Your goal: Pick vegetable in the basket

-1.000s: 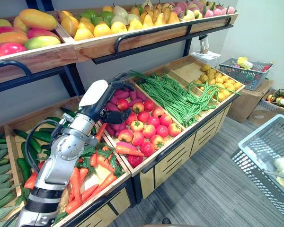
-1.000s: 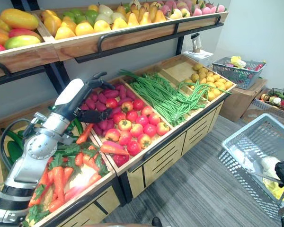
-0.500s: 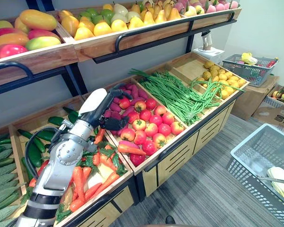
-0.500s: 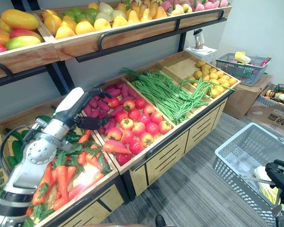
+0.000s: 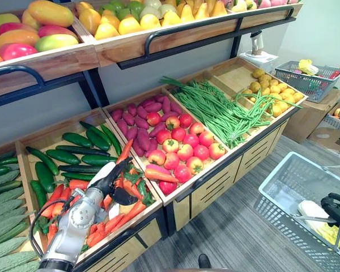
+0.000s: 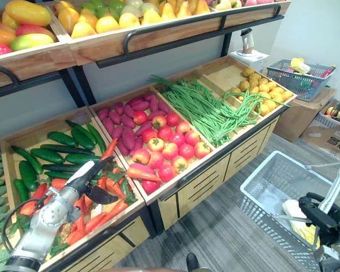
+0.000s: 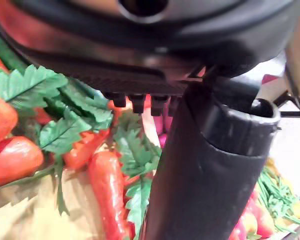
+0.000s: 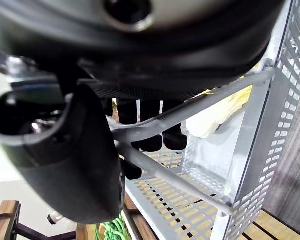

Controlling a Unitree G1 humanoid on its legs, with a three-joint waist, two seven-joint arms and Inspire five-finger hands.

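My left hand (image 5: 117,183) hovers low over the carrot bin (image 5: 137,218), open, its fingers reaching toward the leafy orange carrots (image 6: 102,211) and holding nothing. In the left wrist view an orange carrot (image 7: 108,186) lies just past the thumb (image 7: 205,165). My right hand (image 6: 321,217) is at the lower right, shut on the wire handle (image 8: 190,112) of a grey plastic basket (image 5: 306,181) that hangs beside the stand. A pale yellow vegetable (image 6: 295,213) lies inside the basket.
Cucumbers (image 5: 68,156) fill the bin behind the carrots. To the right lie purple sweet potatoes (image 5: 141,116), red fruit (image 5: 184,150), green beans (image 5: 218,110) and small yellow produce (image 5: 269,93). An upper shelf (image 5: 158,42) overhangs. A second grey basket (image 5: 306,79) sits at the far right.
My left arm has dropped from above the sweet potatoes and red fruit down to the carrot bin. The camera has shifted, and the basket in my right hand now shows further in.
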